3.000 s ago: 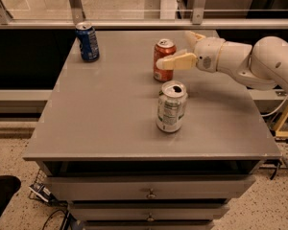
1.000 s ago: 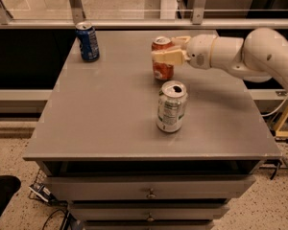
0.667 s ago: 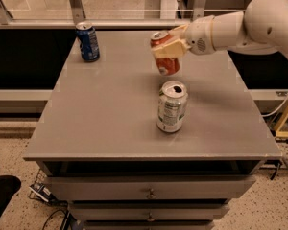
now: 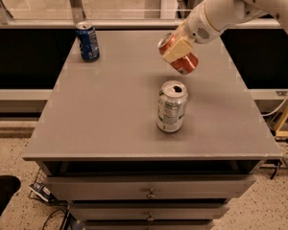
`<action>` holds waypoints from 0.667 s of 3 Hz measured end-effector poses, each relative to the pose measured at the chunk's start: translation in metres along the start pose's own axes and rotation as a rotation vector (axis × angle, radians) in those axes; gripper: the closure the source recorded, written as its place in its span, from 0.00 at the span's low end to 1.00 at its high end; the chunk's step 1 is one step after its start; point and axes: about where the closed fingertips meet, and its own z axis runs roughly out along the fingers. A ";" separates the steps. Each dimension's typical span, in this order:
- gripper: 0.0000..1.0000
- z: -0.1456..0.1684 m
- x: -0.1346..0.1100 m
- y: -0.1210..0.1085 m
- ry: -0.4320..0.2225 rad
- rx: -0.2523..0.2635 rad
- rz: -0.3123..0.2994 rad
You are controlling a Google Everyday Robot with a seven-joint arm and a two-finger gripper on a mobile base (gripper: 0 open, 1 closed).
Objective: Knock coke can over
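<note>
The coke can (image 4: 186,64) is red-orange with a silver top. It hangs tilted above the grey table (image 4: 105,114), its top pointing up and to the left, clear of the surface. My gripper (image 4: 175,49) reaches in from the upper right on a white arm and is shut on the coke can, with a cream finger (image 4: 177,47) lying across its side. The can hangs just behind and above the silver can.
A silver can with a label (image 4: 172,107) stands upright near the table's middle, just in front of the lifted can. A blue can (image 4: 88,42) stands at the back left corner. Drawers (image 4: 149,193) sit below the table's front edge. A railing runs behind the table.
The gripper closed on the coke can where it stood on the table, then lifted it and tipped it. The can now hangs tilted above the surface. The other two cans have not moved.
</note>
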 end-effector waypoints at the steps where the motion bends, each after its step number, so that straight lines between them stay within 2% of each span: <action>1: 1.00 0.016 0.013 0.011 0.124 0.004 -0.065; 2: 1.00 0.048 0.025 0.034 0.195 -0.033 -0.111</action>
